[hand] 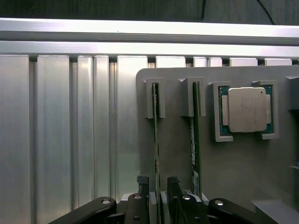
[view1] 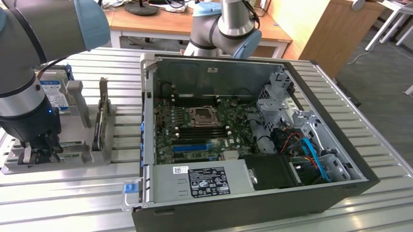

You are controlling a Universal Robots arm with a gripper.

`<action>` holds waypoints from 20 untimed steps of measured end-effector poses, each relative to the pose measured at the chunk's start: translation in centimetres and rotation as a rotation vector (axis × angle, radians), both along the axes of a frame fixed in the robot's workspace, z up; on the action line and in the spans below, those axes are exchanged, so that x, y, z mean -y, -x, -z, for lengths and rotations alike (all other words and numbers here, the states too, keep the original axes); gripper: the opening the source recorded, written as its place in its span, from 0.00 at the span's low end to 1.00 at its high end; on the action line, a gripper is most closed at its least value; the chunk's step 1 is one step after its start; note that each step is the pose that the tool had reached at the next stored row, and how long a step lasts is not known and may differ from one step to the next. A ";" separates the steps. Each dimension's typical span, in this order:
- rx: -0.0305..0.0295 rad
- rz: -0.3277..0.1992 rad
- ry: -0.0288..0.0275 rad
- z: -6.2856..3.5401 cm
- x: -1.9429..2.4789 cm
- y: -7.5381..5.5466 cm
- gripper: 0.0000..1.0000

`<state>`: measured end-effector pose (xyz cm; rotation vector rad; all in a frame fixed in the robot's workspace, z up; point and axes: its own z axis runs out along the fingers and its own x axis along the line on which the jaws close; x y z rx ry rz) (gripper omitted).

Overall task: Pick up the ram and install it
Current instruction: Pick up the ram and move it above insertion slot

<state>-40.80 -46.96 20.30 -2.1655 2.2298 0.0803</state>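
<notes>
Two green ram sticks stand on edge in slots of the grey holder [hand: 177,140]. My gripper [hand: 157,183] is open and straddles one ram [hand: 156,140], with one black finger [hand: 142,184] on each side of it and a small gap on both sides. The other ram [hand: 194,140] stands beside it, just outside the fingers. In the exterior view my gripper [view1: 40,153] reaches down onto the holder [view1: 65,162] at the exterior view's left, beside the open computer case [view1: 258,145].
A square silver CPU chip [hand: 245,109] lies in a pocket of the holder, past the second stick. An upright expansion card [view1: 102,116] and a hard drive [view1: 55,92] stand on the holder. The motherboard [view1: 200,125] with dark memory slots lies inside the case. The table is ribbed aluminium [hand: 60,130].
</notes>
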 end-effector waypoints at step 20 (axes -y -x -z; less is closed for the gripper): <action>0.0000 0.000 0.0002 0.33 -0.01 0.0 0.30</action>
